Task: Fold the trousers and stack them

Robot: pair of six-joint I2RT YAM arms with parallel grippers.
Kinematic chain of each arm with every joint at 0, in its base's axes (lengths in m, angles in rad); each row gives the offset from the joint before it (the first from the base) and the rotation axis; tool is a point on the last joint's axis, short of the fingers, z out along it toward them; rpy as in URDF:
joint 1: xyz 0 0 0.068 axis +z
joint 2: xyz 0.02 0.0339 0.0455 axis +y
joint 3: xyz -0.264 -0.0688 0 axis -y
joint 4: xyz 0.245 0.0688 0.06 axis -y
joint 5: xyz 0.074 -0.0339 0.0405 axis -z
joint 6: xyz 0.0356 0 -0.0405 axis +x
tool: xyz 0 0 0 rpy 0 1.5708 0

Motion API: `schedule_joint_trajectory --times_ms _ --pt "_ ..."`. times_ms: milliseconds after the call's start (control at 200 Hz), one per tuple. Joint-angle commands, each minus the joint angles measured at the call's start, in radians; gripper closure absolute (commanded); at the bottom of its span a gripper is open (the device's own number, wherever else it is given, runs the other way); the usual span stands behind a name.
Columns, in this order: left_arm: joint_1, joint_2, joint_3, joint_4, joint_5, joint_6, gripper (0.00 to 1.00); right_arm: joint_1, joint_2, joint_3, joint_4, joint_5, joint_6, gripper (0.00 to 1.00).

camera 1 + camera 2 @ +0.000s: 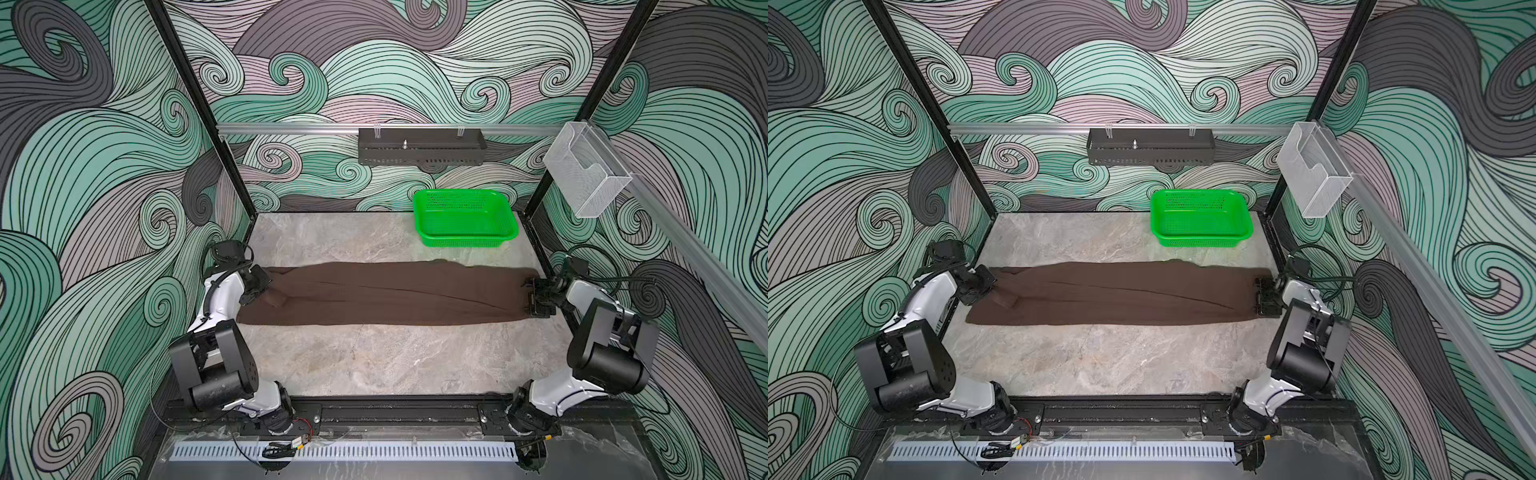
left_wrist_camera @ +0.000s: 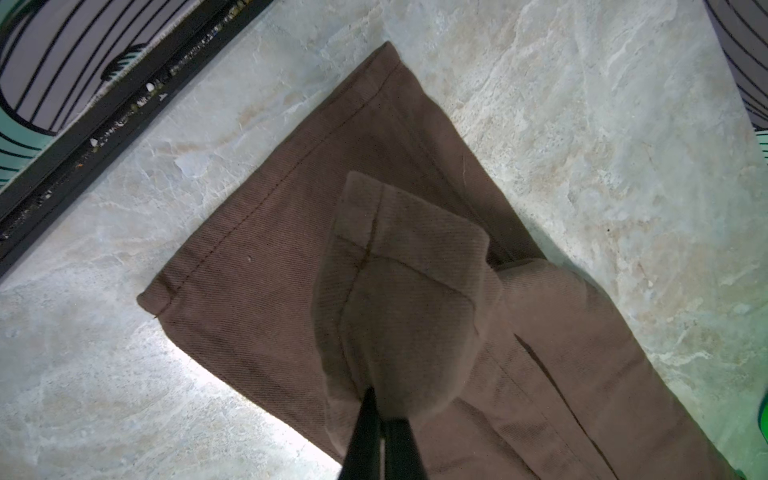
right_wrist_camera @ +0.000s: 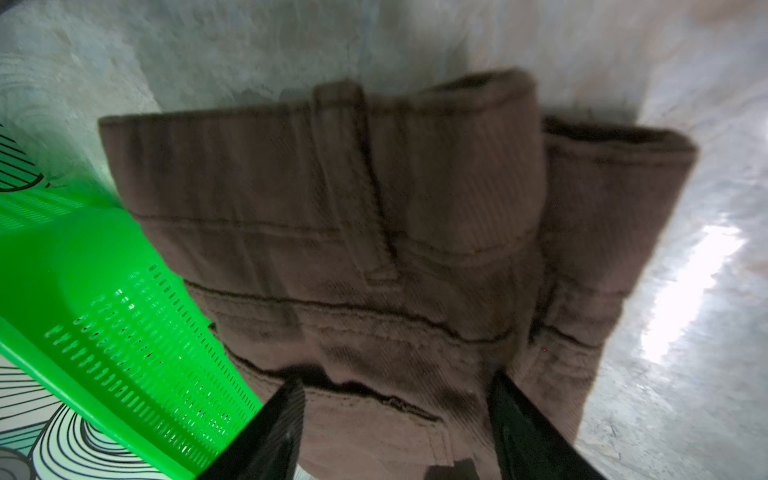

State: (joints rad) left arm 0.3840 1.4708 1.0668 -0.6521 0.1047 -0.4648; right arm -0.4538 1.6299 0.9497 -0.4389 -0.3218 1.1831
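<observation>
**Trousers stretched long: one end pinched, other end straddled**

Nearest, at the left gripper (image 2: 378, 415): clamps thin on a raised corner of the trousers (image 1: 382, 293) close to a leg hem, black fingers pressed together. Shows only its tips in the wrist view, the rest cut off at the frame edge. Covers the pinched spot from above in both top views.

At the right gripper (image 3: 399, 386): stands wide, one finger on each side of the bunched waist end, cloth between. Smears in the wrist view, so cannot tell whether the pads press the fabric or merely flank it. Partly masks the waistband edge in both top views.

Across the middle of the marble-patterned table (image 1: 374, 365): lies flat and lengthwise, hems at the left, waist at the right, one leg over the other, a long crease along the top layer.

Farther back, toward the right: sits just behind the trousers with a strip of table between, a green perforated basket (image 1: 465, 237). Appears only as a cropped corner in the right wrist view.
</observation>
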Motion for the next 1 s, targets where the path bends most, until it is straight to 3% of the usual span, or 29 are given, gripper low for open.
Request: schedule_joint_trajectory --times_ms 0,325,565,620,781,861,911,996 --pt "0.011 0.021 0.037 -0.015 0.022 -0.015 1.00 0.014 0.047 0.009 -0.003 0.010 0.025 0.32" --pt "0.020 0.023 0.056 -0.027 0.029 -0.013 1.00 0.026 -0.056 -0.041 -0.067 0.014 -0.017 0.24" --pt "0.020 0.022 0.062 -0.027 0.030 -0.015 1.00 0.026 -0.057 -0.076 -0.065 0.010 -0.028 0.28" --pt "0.020 0.027 0.068 -0.030 0.030 -0.012 1.00 0.027 -0.048 -0.084 -0.048 0.011 -0.024 0.36" --pt "0.020 0.043 0.085 -0.032 0.036 -0.014 1.00 0.027 -0.017 -0.088 -0.004 0.021 0.005 0.77" --pt "0.020 0.058 0.108 -0.032 0.036 -0.014 1.00 0.027 -0.013 -0.070 0.008 0.015 0.019 0.93" --pt "0.022 0.070 0.133 -0.035 0.035 -0.012 1.00 0.026 -0.020 -0.053 0.010 0.012 0.029 1.00" --pt "0.024 0.101 0.188 -0.028 0.044 -0.008 1.00 0.026 -0.040 -0.014 0.011 0.007 0.046 1.00"
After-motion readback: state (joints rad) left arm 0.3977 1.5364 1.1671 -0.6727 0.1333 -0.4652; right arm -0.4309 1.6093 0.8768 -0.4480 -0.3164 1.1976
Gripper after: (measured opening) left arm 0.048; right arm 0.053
